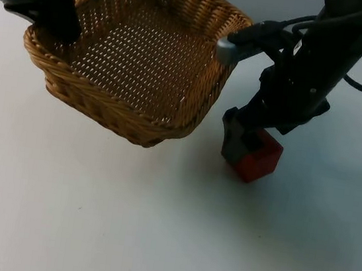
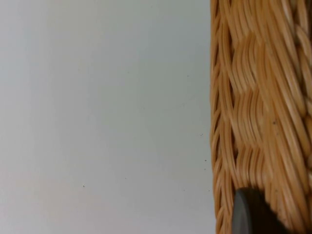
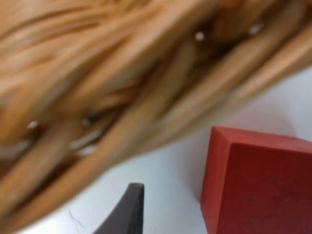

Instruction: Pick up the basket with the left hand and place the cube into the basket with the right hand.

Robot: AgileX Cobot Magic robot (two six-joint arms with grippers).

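Left tool (image 1: 66, 17) grips basket (image 1: 138, 56) rim; cube (image 1: 258, 160) beside.

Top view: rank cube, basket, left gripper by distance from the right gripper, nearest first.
1. Cube: red, on the table right at the right gripper.
2. Basket: its near corner just to that gripper's left, tilted.
3. Left gripper: on the basket's far left rim.

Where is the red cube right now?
In the top view the cube sits on the table right of centre, under the right gripper, to the right of the basket's near right corner.
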